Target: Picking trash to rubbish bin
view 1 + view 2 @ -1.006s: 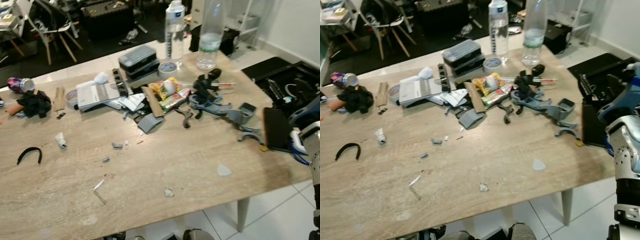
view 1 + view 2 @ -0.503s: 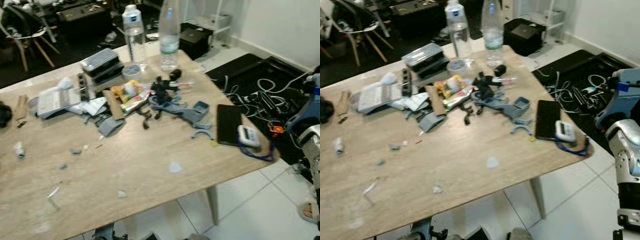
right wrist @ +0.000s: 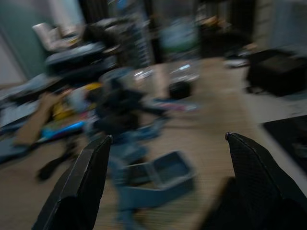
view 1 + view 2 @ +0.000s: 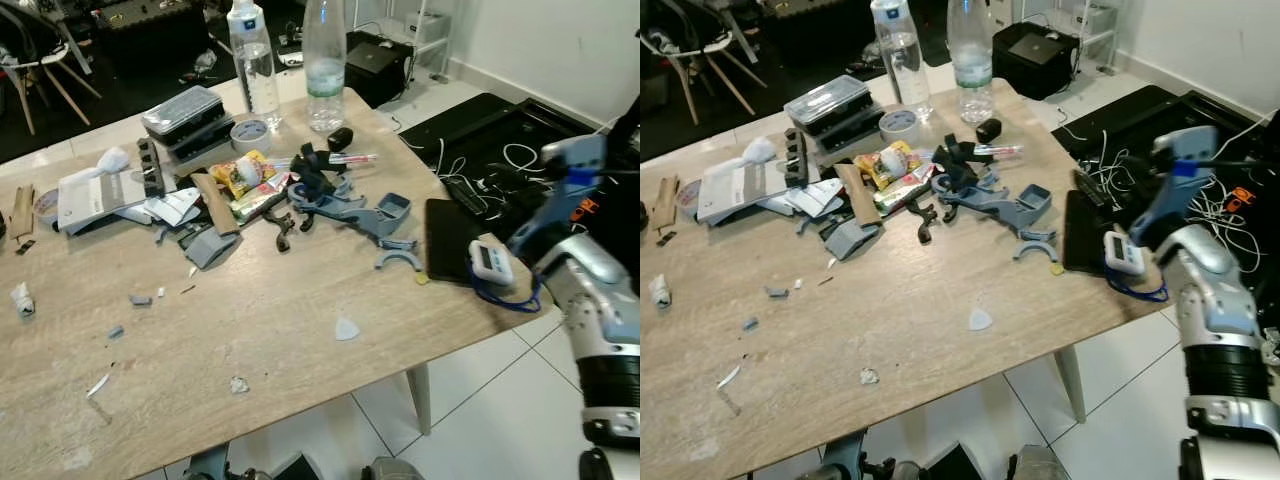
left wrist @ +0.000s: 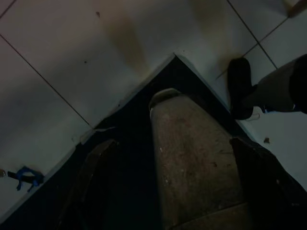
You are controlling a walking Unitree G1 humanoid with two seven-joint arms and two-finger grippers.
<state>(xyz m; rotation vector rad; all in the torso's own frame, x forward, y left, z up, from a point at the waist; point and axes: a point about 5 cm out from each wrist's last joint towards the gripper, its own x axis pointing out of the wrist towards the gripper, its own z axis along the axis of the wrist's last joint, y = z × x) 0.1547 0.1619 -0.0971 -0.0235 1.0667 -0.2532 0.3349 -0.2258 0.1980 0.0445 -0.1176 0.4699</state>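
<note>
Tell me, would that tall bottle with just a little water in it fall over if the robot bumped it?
Probably yes. The tall bottle stands upright on a narrow base, so it looks tippy. Holding little water, it is likely light, and once down its round body would probably roll across the table.

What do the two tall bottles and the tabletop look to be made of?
The two bottles look like clear, glossy plastic: you see through them, and one carries a paper-like label. The tabletop looks like pale wood or wood-look laminate, matte, with visible grain; which one is unclear.
</note>
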